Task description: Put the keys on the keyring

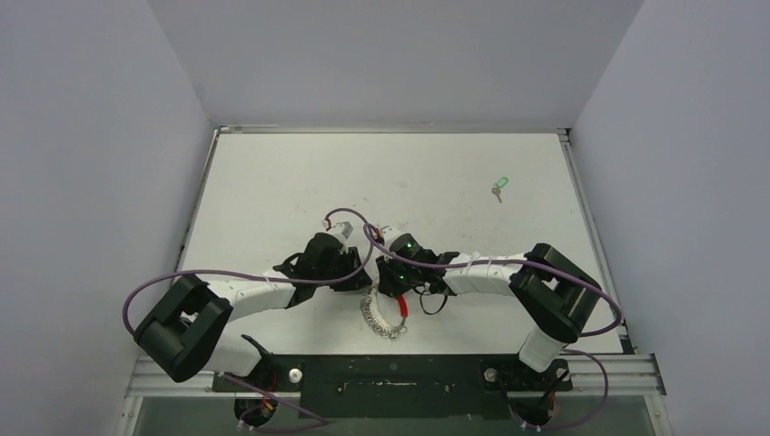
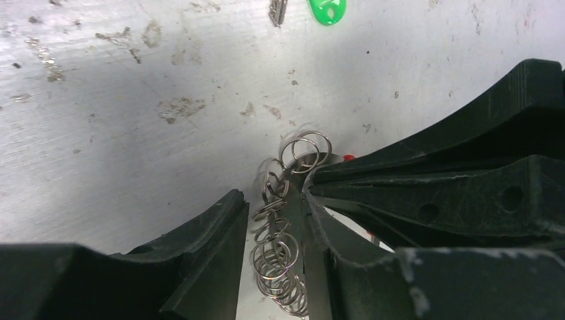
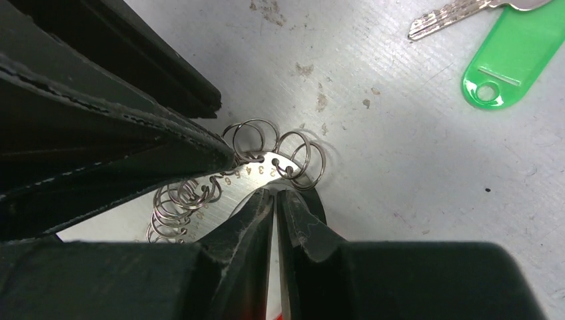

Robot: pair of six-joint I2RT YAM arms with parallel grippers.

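Right gripper [image 3: 274, 200], clamped on the keyring [image 3: 265, 168] at near centre, should be held steady while the left gripper [image 2: 270, 200], parted around it, closes on the keyring.

Shiny metal keyring [image 3: 263, 168] and keys [image 3: 446, 17], scuffed matt table [image 3: 413, 167].

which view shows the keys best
The right wrist view: the keys lie large and sharp at its upper right, blade teeth and the tag's hole visible, though cut by the frame edge. The left wrist view crops the keys at its top edge; in the top external view the keys are a tiny green speck.
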